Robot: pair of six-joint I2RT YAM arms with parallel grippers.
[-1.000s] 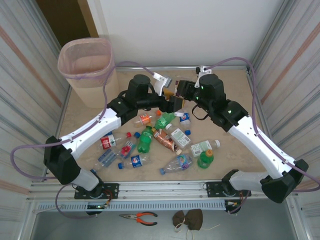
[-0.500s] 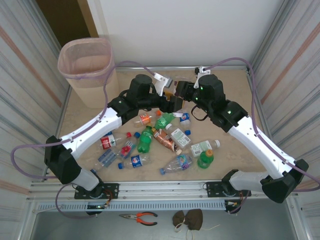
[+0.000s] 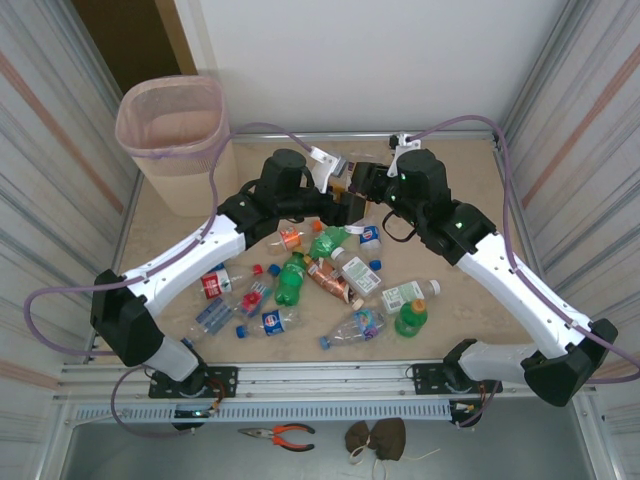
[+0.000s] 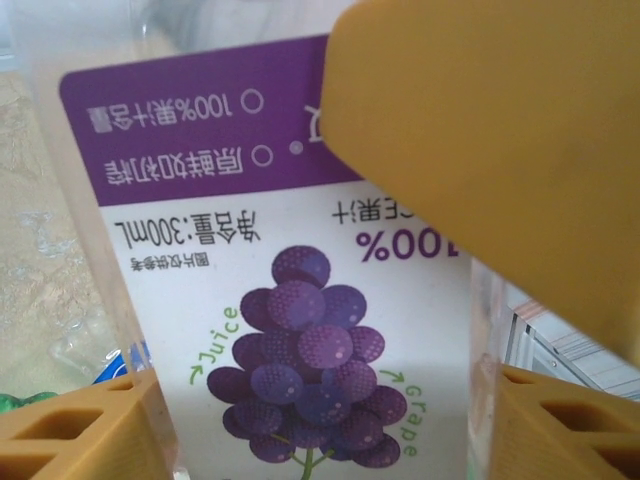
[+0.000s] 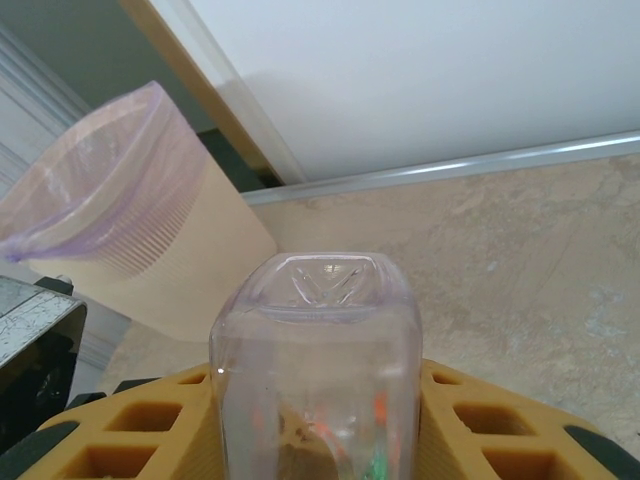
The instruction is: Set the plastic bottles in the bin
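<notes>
right hand (image 3: 356,183): clenched on the grape juice bottle (image 4: 300,300), up above the worktop (image 3: 450,320), well apart from the bin (image 3: 190,180) | left hand (image 3: 338,203): fingers around that bottle, grip cannot be told | risk: right lets go too soon, so it may fall among the other bottles (image 3: 310,280)

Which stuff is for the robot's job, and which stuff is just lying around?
For the job:
- bottles scattered on the table
- clear bottle in the right gripper
- grape juice bottle
- bin

Just lying about:
- pliers on the front ledge
- brown bundle beside them
</notes>
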